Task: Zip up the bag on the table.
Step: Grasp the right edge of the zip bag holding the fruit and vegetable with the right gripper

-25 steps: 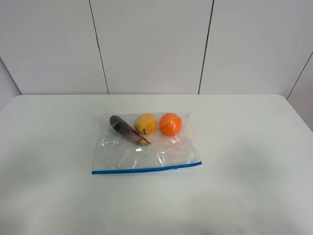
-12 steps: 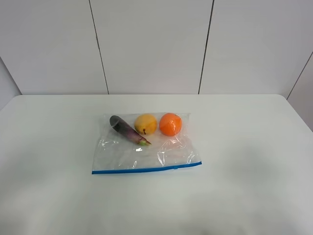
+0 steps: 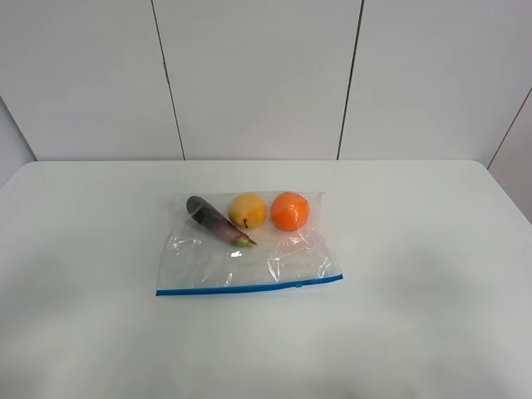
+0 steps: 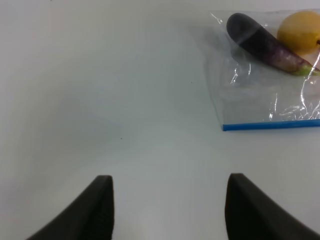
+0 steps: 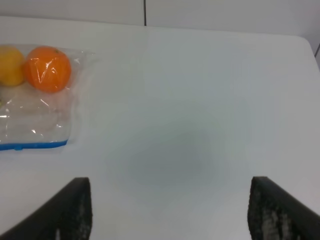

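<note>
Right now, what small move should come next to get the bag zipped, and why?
Probably ease the left gripper toward the nearest end of the blue zipper strip to pin it. It and the right gripper are open, empty and apart from the bag on the table; nothing touches the strip.

One bag [image 3: 249, 262] on one table [image 3: 416, 249]. Inside, three pieces of produce: one eggplant [image 3: 214, 219], one yellow fruit [image 3: 248, 210], one orange [image 3: 289, 210]. One blue zipper strip [image 3: 249, 288]. Two grippers: left gripper [image 4: 169, 187], right gripper [image 5: 170, 190].
</note>
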You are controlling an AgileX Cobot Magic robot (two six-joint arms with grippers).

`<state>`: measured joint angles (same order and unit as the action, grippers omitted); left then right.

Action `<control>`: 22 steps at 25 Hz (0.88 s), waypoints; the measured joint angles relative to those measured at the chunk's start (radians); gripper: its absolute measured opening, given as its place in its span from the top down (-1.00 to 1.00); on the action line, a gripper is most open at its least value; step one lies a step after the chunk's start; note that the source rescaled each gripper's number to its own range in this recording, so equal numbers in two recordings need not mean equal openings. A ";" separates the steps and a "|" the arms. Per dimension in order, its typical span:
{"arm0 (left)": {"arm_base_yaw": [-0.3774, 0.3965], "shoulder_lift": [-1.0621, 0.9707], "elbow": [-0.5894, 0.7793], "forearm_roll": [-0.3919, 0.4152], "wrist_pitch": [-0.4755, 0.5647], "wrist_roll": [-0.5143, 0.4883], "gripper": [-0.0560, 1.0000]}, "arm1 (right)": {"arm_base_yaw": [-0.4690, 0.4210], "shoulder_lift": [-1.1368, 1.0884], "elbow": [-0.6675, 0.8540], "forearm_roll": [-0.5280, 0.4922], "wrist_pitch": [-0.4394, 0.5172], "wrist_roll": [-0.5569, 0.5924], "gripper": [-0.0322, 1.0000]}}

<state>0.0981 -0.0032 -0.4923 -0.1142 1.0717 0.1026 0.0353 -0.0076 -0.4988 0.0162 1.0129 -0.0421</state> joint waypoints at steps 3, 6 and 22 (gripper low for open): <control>0.000 0.000 0.000 0.000 0.000 0.000 -0.42 | 0.000 0.000 0.000 0.000 0.000 0.000 -0.45; 0.000 0.000 0.000 0.000 0.000 0.000 -0.42 | 0.000 0.000 0.000 0.000 0.000 0.000 -0.45; 0.000 0.000 0.000 0.000 0.000 0.000 -0.42 | 0.000 0.000 0.000 0.000 0.000 0.000 -0.45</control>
<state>0.0981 -0.0032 -0.4923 -0.1142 1.0717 0.1026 0.0353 -0.0076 -0.4988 0.0162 1.0129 -0.0421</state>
